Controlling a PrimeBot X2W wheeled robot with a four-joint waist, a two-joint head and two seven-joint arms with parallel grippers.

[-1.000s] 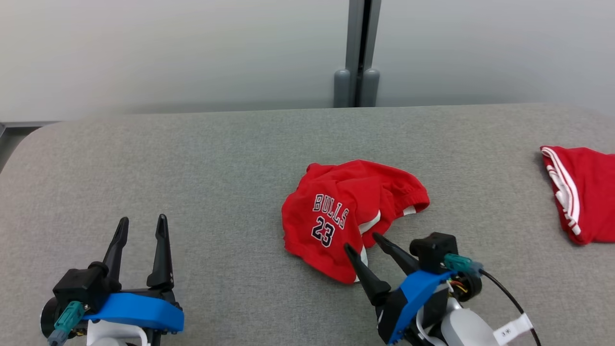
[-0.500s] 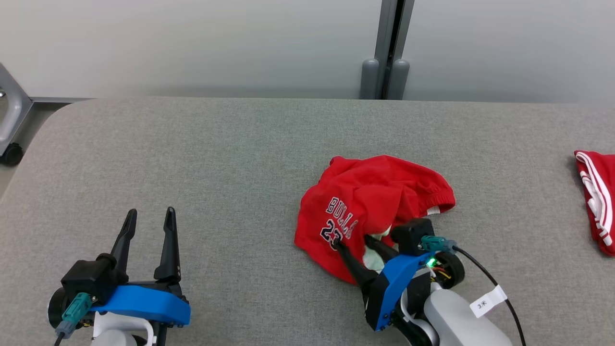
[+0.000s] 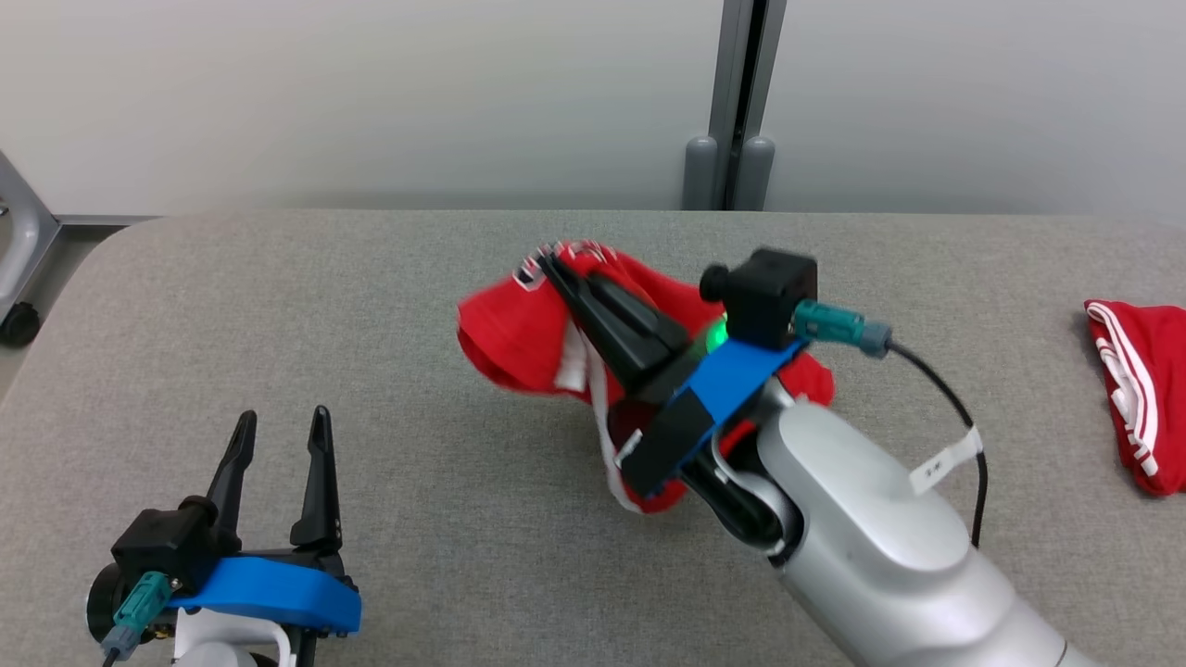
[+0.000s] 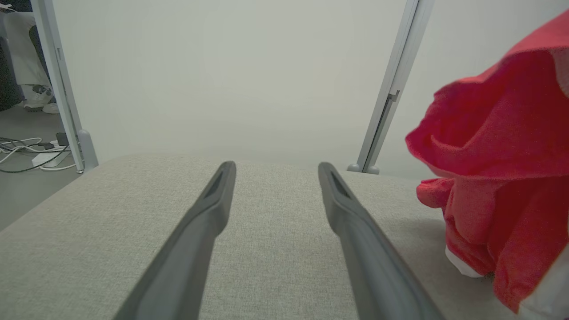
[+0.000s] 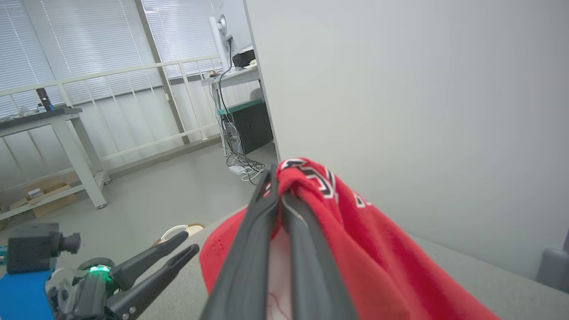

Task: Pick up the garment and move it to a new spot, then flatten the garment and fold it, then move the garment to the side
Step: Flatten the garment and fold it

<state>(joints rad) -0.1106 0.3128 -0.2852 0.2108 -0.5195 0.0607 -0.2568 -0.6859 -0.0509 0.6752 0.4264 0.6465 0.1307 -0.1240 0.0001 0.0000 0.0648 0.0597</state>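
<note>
The red knit garment (image 3: 514, 333), white-trimmed with dark printed lettering, hangs bunched over the middle of the grey fabric-covered counter (image 3: 278, 296). The right fingers (image 3: 602, 310) pinch it at one high fold, clenched tight on the cloth. Gripping at a single point lets the rest drape free, which suits carrying it to a fresh spot before flattening. Whether its lowest folds brush the counter I cannot tell. The left fingers (image 3: 313, 482) are spread apart and hold nothing. They sit near the counter's near-left corner, likely parked clear of the carry. A second red cloth (image 3: 1158, 371) with white stripes lies at the right edge, probably set aside. Count: two red garments, two pairs of fingers, one counter.
</note>
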